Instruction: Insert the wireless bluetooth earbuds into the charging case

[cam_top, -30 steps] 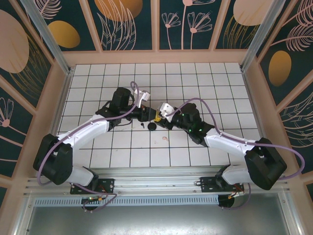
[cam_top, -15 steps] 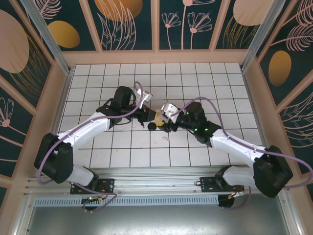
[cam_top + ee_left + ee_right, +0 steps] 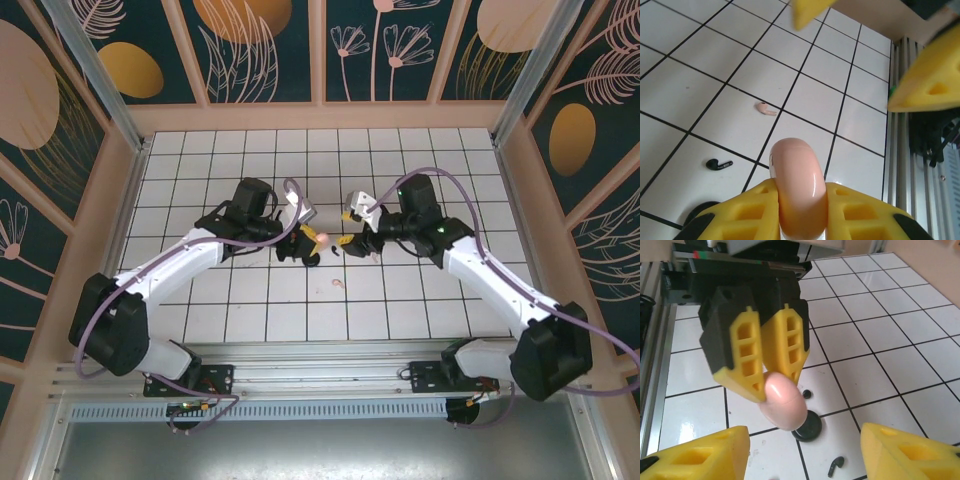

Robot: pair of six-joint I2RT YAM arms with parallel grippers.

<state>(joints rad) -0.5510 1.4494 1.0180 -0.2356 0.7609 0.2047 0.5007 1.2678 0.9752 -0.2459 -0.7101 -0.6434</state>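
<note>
**Q:** Top view: what has changed?
**A:** The right arm, stretched low beside the left a second ago, has swung back. The right gripper point(image 3: 352, 241) now stands at 3 o'clock of the pink charging case point(image 3: 312, 235), apart from it, with its fingers spread and empty. The left gripper point(image 3: 308, 238) has tightened on that case and carries it clear of the tiles. A black charging case point(image 3: 312, 258) lies at 6 o'clock of it, and a pink earbud point(image 3: 337, 283) lies farther off at 5 o'clock.

**Q:** Left wrist view?
**A:** The pink case, apparently shut, is pinched between both yellow fingers. The pink earbud lies at 11 o'clock of it and a black earbud point(image 3: 720, 163) at 9 o'clock, both loose on the floor.

**Q:** Right wrist view?
**A:** The black case sits just below the held one. A second black bud point(image 3: 806, 394) lies at 12 o'clock of the black case.

**Q:** What does this mean for the task?
**A:** Probably the left gripper alone now steadies the case. No bud is in it yet, and the right gripper is free to open the lid or fetch one.
</note>
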